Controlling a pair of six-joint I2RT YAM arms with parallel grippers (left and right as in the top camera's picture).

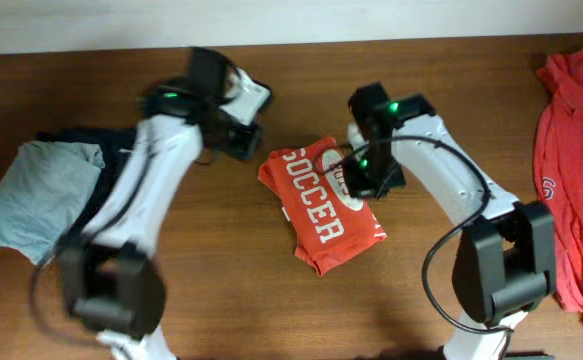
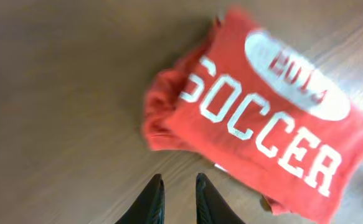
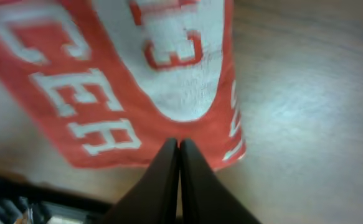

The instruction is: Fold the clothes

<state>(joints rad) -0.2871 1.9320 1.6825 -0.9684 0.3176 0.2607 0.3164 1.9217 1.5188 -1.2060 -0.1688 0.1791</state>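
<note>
A folded orange-red T-shirt [image 1: 321, 205] with white "SOCCER" lettering lies flat mid-table; it also shows in the left wrist view [image 2: 262, 118] and the right wrist view [image 3: 106, 81]. A second orange-red shirt [image 1: 569, 170] lies spread out unfolded at the far right. My left gripper [image 1: 243, 140] hovers over bare wood just left of the folded shirt, and its fingers [image 2: 177, 179] stand a narrow gap apart with nothing between them. My right gripper [image 1: 363, 182] is over the folded shirt's right edge, its fingers [image 3: 179, 143] pressed together with nothing visibly held.
A light-grey folded garment [image 1: 36, 190] lies at the left with a dark navy one [image 1: 71, 137] under its far side. The table's [image 1: 221, 300] back edge meets a pale wall. Both arm bases stand at the near edge.
</note>
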